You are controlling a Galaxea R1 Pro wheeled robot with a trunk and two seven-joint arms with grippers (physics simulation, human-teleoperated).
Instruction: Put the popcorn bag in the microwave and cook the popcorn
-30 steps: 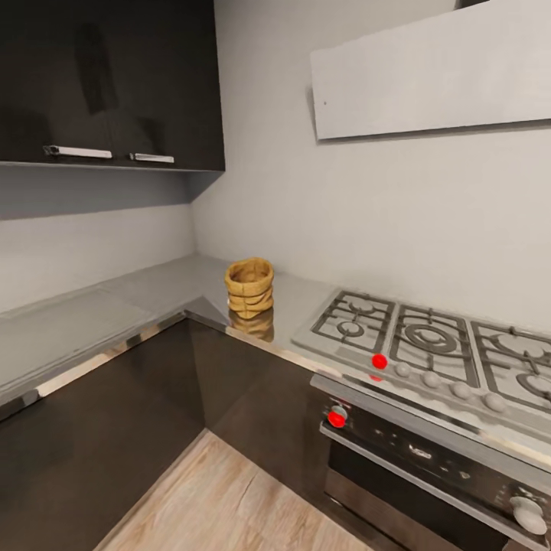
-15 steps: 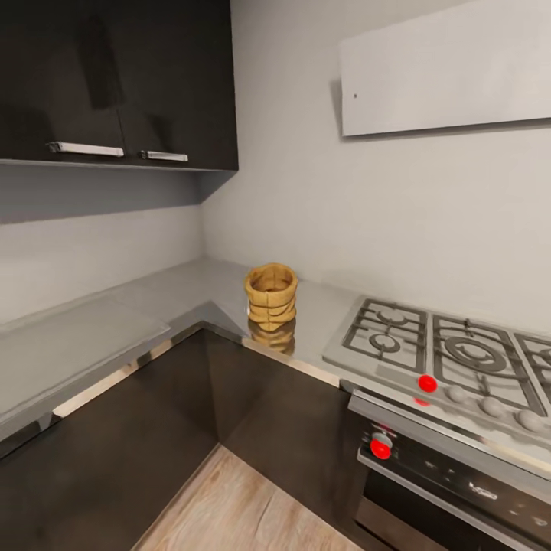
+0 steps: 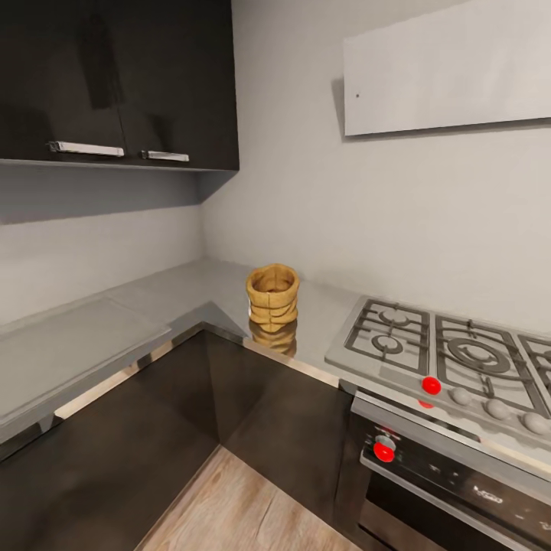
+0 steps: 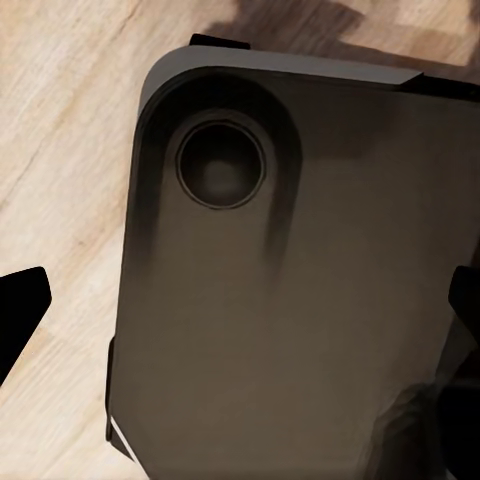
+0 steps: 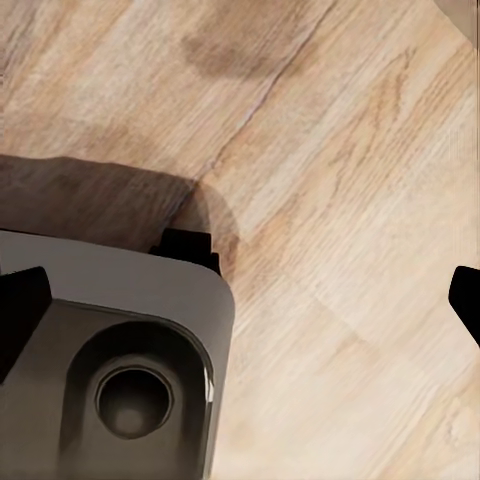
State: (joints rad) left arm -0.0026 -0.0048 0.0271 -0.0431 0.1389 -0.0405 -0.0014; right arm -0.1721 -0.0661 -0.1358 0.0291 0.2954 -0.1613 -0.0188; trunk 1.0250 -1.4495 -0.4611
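We judge the bag (image 3: 272, 297), upright on the countertop (image 3: 191, 287), soft and light; pinch its rolled rim. Both fingers spread, empty.

Left gripper (image 4: 240, 300) pointing down over the dark rounded base (image 4: 300, 280), black fingertips (image 4: 20, 310) spread wide at the frame edges. Right gripper (image 5: 240, 295) likewise aimed downward, fingertips (image 5: 22, 305) far apart, nothing between them.

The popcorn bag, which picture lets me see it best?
The head view. There the popcorn bag stands upright on the grey countertop, near the corner, left of the hob. The two wrist views look down at the wooden floor and the robot's dark base instead.
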